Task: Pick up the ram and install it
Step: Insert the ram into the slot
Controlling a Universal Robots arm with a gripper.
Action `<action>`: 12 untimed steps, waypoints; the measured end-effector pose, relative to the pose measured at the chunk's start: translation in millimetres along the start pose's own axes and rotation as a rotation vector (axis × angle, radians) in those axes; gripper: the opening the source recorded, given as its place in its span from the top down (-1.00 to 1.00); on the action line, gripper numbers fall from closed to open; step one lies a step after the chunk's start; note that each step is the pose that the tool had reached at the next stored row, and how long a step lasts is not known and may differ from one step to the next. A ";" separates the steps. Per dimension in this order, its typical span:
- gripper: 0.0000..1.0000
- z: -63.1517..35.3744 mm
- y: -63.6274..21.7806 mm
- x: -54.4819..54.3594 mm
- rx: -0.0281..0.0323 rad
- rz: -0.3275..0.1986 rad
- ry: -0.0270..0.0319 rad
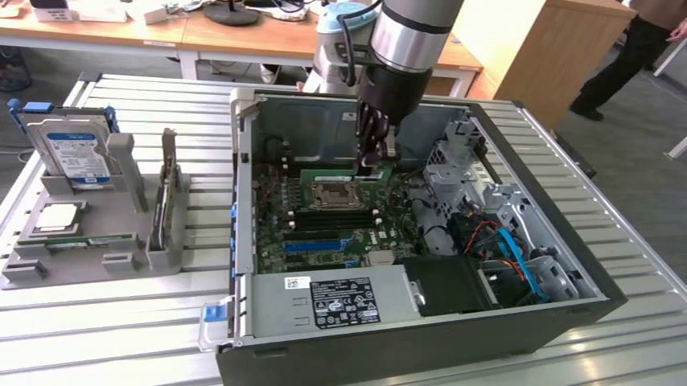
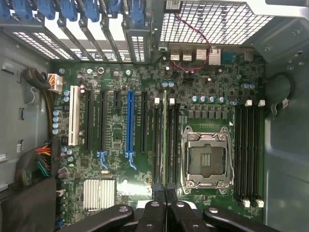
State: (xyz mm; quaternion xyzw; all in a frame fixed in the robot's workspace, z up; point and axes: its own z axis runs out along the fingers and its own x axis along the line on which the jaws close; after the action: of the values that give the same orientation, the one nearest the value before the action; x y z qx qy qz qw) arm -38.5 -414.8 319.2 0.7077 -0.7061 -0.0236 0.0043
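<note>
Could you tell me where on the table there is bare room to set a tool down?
Bare table lies in front of the gray rack, toward the camera, and a strip runs along the computer case on the exterior view's right. Inside the case is crowded: the claw grips the ram by the processor socket.

Bright daylight; glare on table (image 1: 601, 354) slats; case (image 1: 311, 129) interior shadowed.

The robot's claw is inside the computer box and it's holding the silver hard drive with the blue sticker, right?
Not quite. The gripper is inside the computer case, but it is shut on the ram, the thin green stick. The exterior view shows the hard drive standing in the grey holder outside the case.
</note>
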 end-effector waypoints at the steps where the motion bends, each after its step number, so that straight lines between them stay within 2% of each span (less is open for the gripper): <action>1: 0.76 1.3 0.0 0.0 0.0000 0.000 -0.0001; 12: 0.76 13.0 -0.5 0.3 0.0001 0.003 -0.0003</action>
State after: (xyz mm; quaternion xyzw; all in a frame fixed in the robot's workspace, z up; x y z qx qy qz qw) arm -38.5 -414.7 306.1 0.7067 -0.7071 -0.0237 0.0042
